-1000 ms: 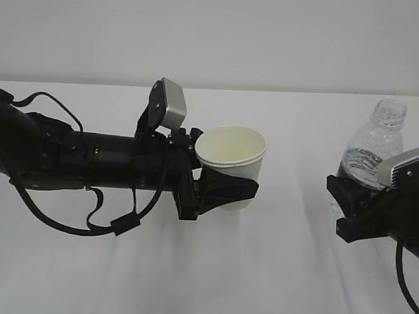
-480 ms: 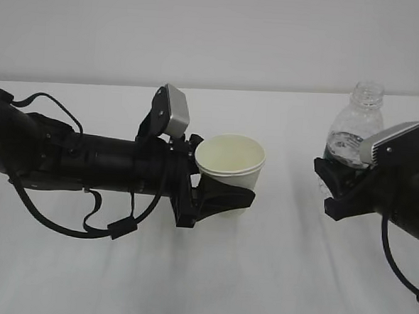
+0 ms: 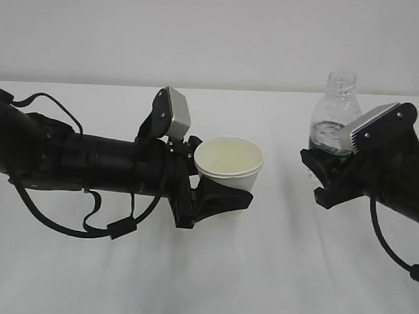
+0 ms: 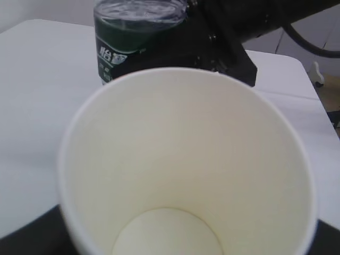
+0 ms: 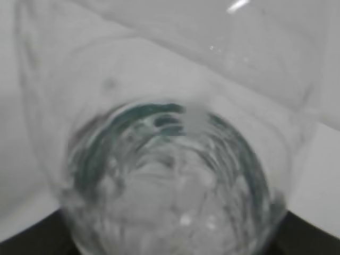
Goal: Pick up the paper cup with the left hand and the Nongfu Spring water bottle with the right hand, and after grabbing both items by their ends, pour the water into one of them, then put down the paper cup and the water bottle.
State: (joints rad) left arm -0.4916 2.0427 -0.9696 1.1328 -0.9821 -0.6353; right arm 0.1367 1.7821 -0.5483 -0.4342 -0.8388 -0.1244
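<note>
You have a white table [image 3: 273,275] under a plain pale wall [image 3: 217,29]. Your left hand [image 3: 217,198] is clamped around the lower part of the paper cup [image 3: 229,162], upright near the middle; your right hand [image 3: 322,179] grips the water bottle [image 3: 334,118] low down, neck up and capless. The left wrist view shows what the exterior hides — the cup's dry, empty bottom and the bottle's dark green label [image 4: 122,50] just beyond. The right wrist view shows the water [image 5: 175,180] — blurred — through clear plastic.
</note>
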